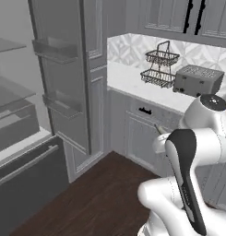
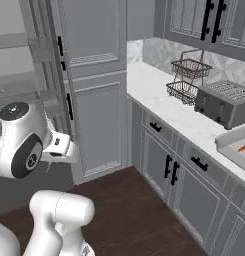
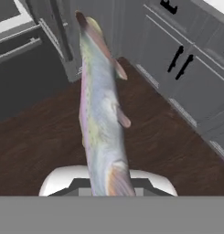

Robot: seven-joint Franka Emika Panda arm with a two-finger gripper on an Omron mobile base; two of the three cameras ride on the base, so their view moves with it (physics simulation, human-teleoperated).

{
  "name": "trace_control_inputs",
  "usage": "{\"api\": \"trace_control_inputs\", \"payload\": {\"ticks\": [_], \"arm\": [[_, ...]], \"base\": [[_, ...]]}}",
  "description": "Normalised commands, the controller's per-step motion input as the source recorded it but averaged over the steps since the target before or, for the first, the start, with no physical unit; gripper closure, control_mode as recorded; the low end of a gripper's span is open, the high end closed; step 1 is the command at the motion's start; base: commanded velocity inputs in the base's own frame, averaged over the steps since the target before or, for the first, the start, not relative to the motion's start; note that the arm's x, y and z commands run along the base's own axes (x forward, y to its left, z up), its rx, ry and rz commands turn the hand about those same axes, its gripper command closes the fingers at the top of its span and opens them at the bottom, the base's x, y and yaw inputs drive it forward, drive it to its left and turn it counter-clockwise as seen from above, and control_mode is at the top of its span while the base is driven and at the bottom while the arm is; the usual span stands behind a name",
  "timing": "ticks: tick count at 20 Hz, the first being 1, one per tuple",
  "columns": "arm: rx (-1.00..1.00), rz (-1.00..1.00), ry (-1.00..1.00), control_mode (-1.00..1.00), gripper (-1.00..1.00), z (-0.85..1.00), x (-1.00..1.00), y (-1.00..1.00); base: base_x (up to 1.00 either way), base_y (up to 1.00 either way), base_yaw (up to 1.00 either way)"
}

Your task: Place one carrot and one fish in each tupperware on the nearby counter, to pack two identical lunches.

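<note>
Carrying the fish (image 3: 100,114) to a tray without letting it swing was judged to be the step in hand, so a slow, level transfer toward the counter (image 1: 128,76) was called for. In the left base view the arm was seen folded high at the lower right, its elbow in front of the toaster (image 1: 198,79) and the wire basket (image 1: 160,69) near the counter's back edge. In the right base view one tupperware (image 2: 234,145) with a carrot (image 2: 243,147) inside lay at the counter's front edge, on the near side of the toaster. In the hand view the fish hung lengthwise over the dark floor, evidently clenched in the pincer, though the fingertips were hidden behind it.
</note>
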Motion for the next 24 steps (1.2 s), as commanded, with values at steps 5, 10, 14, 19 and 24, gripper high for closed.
{"api": "trace_control_inputs", "payload": {"ticks": [5, 10, 14, 19, 24], "arm": [[0.00, 0.00, 0.00, 1.00, 1.00, 0.00, 0.00, 0.00], [0.00, 0.00, 0.00, 1.00, 1.00, 0.00, 0.00, 0.00], [0.00, 0.00, 0.00, 1.00, 1.00, 0.00, 0.00, 0.00], [0.00, 0.00, 0.00, 1.00, 1.00, 0.00, 0.00, 0.00], [0.00, 0.00, 0.00, 1.00, 1.00, 0.00, 0.00, 0.00]], "base": [[0.68, -0.57, -0.61], [0.68, -0.59, -0.60], [0.69, -0.52, -0.61], [0.49, -0.31, -0.55], [0.31, -0.02, -0.36]]}}
